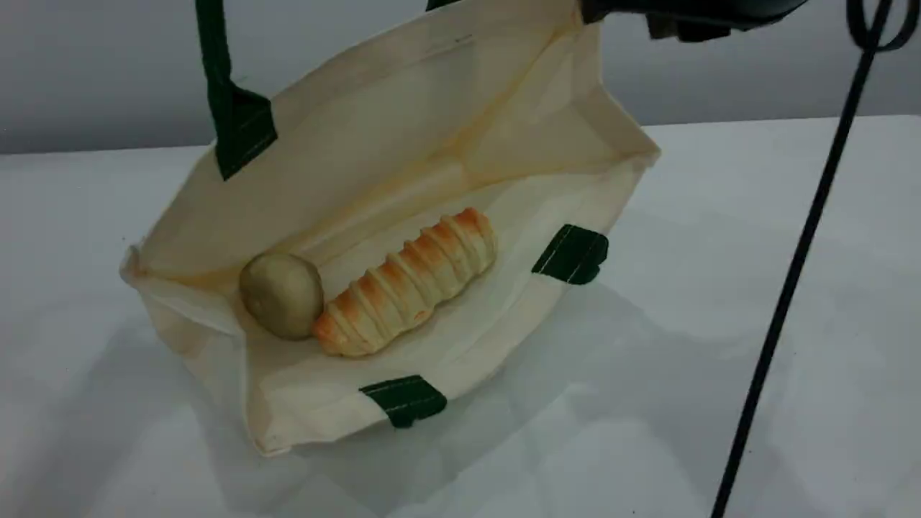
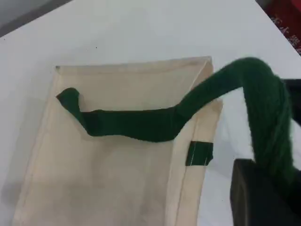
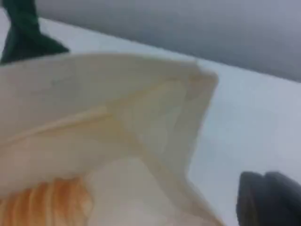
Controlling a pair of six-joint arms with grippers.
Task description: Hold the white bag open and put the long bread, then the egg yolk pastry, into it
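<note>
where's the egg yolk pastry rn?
Scene view: the egg yolk pastry lies inside the white bag, at the left of its open mouth, touching the near end of the long bread.

Black matte arm housing [image 1: 691, 14] at top edge; thin black cable [image 1: 791, 273]; black rounded gripper fingertip [image 3: 268, 197].

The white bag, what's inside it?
Inside the white bag lie the long bread and the egg yolk pastry, touching end to end. The bag's floor beneath them is hidden.
</note>
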